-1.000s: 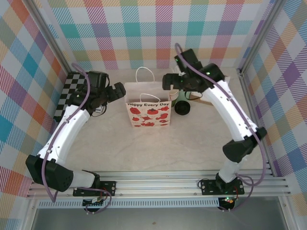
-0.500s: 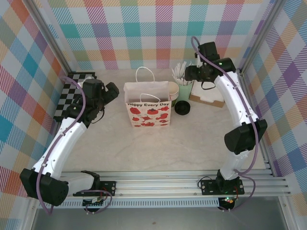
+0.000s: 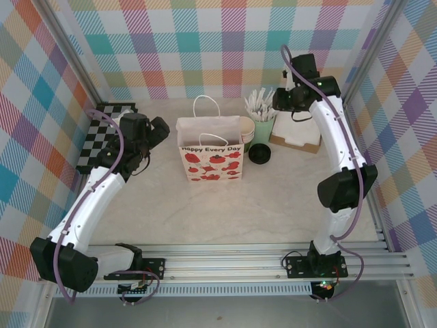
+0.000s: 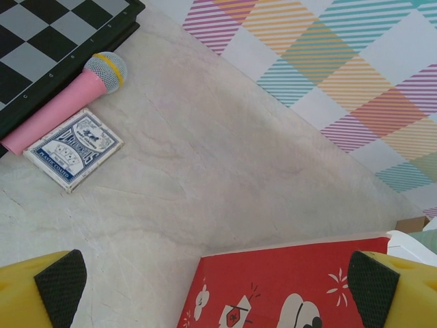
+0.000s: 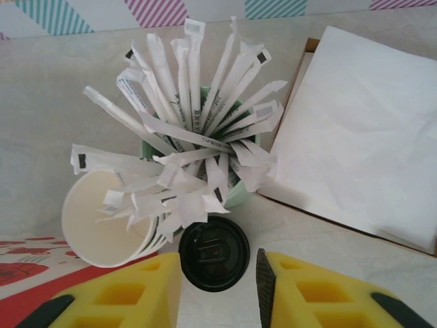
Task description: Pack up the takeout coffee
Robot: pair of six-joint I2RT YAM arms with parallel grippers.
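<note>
The coffee cup (image 3: pixel 259 154) stands upright on the table (image 3: pixel 273 205) with its lid on. It is just beside the right edge of the paper bag (image 3: pixel 209 147) and in front of the cup of wrapped straws (image 5: pixel 198 130) and the stack of empty cups (image 5: pixel 102 219). The right jaws hang well above that cluster, narrowed to a modest gap and pinching nothing. The left jaws are spread wide near the bag's other side, also empty. The danger, I think, is crowding. Coming down at this gap, the jaws could land on the lid instead of straddling it and tip the coffee. Wider jaws might snag the straws or knock the stack. The bag, unheld, could topple on loading.
</note>
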